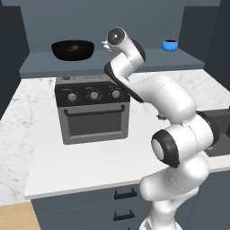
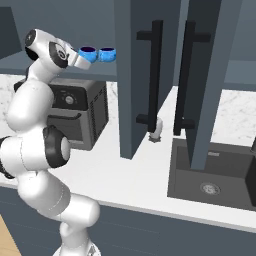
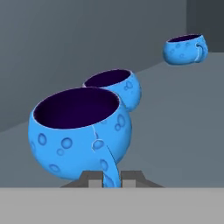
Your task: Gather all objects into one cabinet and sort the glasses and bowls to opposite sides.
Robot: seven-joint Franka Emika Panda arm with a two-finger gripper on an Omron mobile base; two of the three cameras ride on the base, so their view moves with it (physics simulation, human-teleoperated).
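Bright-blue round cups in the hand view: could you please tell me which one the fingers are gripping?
The nearest bright-blue cup, its handle pinched between the dark fingers; the second cup stands free just behind, the third cup far back.

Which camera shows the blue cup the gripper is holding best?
The hand view: the held cup sits large up front, its handle pinched by the gripper. The right base view shows it small beside another cup. In the left base view the arm covers it.

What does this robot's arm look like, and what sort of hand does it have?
The arm is glossy white, built of rounded, bulging segments linked by dark joint bands and round caps. No cables or markings show. The gripper ends in two small, dark grey, blocky fingertips.
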